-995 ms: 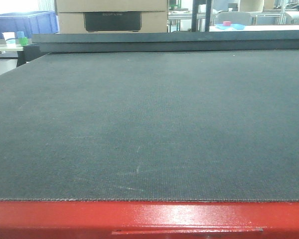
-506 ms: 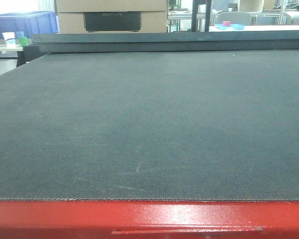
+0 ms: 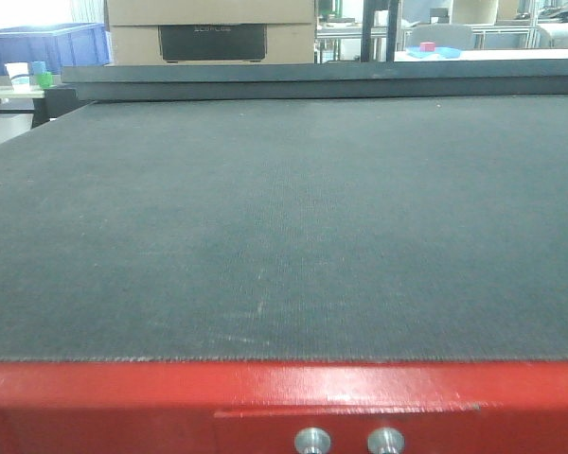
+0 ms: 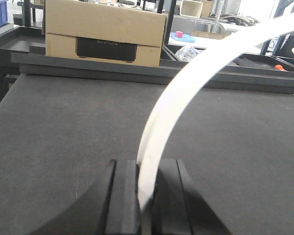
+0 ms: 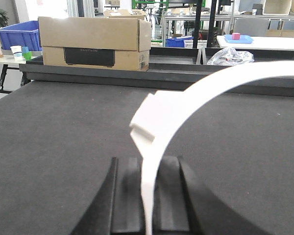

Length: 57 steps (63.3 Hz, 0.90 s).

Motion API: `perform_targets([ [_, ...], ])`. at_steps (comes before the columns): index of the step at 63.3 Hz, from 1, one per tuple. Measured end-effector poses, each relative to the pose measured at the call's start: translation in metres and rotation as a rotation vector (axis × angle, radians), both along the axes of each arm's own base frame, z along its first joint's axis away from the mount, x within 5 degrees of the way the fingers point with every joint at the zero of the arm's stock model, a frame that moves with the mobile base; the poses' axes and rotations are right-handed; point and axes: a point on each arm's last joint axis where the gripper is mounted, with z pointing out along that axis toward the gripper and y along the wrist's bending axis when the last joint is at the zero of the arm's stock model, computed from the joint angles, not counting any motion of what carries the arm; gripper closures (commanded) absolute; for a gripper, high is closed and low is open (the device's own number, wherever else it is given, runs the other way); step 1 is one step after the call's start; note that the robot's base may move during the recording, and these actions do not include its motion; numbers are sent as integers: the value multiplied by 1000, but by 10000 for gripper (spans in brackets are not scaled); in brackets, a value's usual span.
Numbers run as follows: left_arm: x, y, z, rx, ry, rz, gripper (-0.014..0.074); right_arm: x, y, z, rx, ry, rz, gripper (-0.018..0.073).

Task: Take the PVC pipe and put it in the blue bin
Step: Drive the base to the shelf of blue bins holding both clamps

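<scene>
A white curved fitting arcs up and to the right from between the black jaws of my left gripper (image 4: 146,164), which is shut and empty. In the right wrist view a white curved fitting (image 5: 186,100) with a blocky step on it rises from my right gripper (image 5: 148,161), which is shut and empty. Both grippers hang above the dark mat (image 3: 284,218). The blue bin (image 3: 43,43) stands off the table at the far left and also shows in the right wrist view (image 5: 19,34). Neither gripper nor pipe shows in the front view.
A cardboard box (image 3: 213,28) sits on the raised black ledge (image 3: 322,76) at the table's far edge. The red front edge (image 3: 284,402) carries two metal bolts. Cups stand on a side table (image 5: 12,56) by the bin. A plastic bag (image 5: 228,56) lies at the far right.
The front view has shifted: the red front edge takes up more of the picture and two bolts have come into sight at the bottom. Nothing on the mat has changed.
</scene>
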Motion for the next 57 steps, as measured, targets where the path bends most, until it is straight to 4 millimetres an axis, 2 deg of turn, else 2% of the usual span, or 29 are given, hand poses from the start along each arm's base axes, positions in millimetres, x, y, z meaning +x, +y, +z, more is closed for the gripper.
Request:
perform_targets([
  [57,-1,0,0,0,-2,0,707,0,0,0,0,0,0,727],
])
